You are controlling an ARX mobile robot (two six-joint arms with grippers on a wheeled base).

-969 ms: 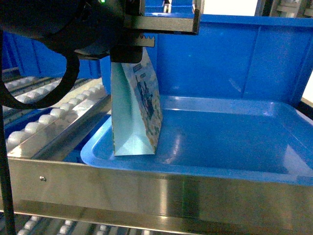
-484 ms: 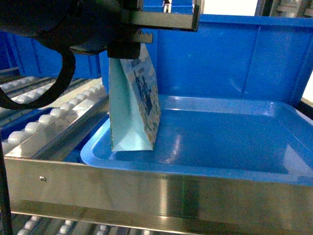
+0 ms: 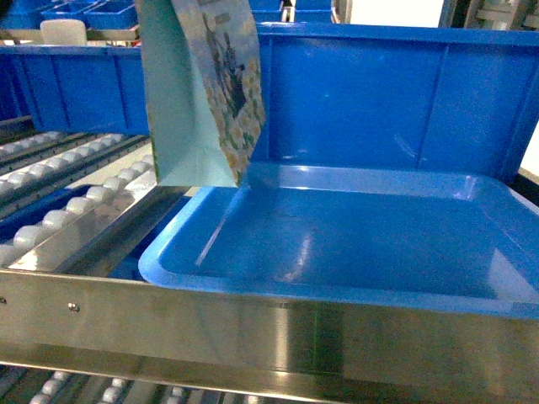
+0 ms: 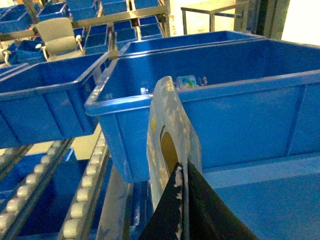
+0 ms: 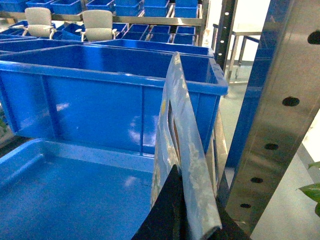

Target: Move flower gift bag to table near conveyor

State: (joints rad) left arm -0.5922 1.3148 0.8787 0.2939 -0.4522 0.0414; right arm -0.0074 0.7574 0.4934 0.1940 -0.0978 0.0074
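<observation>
**Bag hanging clear of tray, pinched at top by left gripper**

The bag [image 3: 202, 93] hangs in the air over the tray's [image 3: 253, 282] left rim, its bottom corner above that rim and touching nothing. Conveyor [image 3: 76, 202] rollers lie just left of it and below. A crate [image 3: 379, 93] stands behind the tray, and the steel shelf edge [image 3: 253, 324] runs along the front. Table not in view.

Left gripper [image 4: 183, 167]: jaws closed nearly flat on the bag's top edge, just under the handle cut-out. It is only a thin paper pinch. Neither arm shows in the head view.

Right gripper [image 5: 182, 200]: also closed down tight, on the top of a second bag [image 5: 182, 125] of similar print, beside the rack's steel upright [image 5: 270, 125]. That one is out of the head view.

Handling, judged:
- Light, thin paper that looks empty; the sides stay flat and the gusset folded.
- Stiff enough to hang straight, but it will swing and twist on a one-point pinch.
- The surface looks glossy, so it could slip out if jerked.
- The paper near the cut-out is the weak spot and may tear or crease.
- Best hold is the top band beside the cut-out, as now.
- Carry slowly and keep the bottom clear of the tray rim and the steel edge.
</observation>
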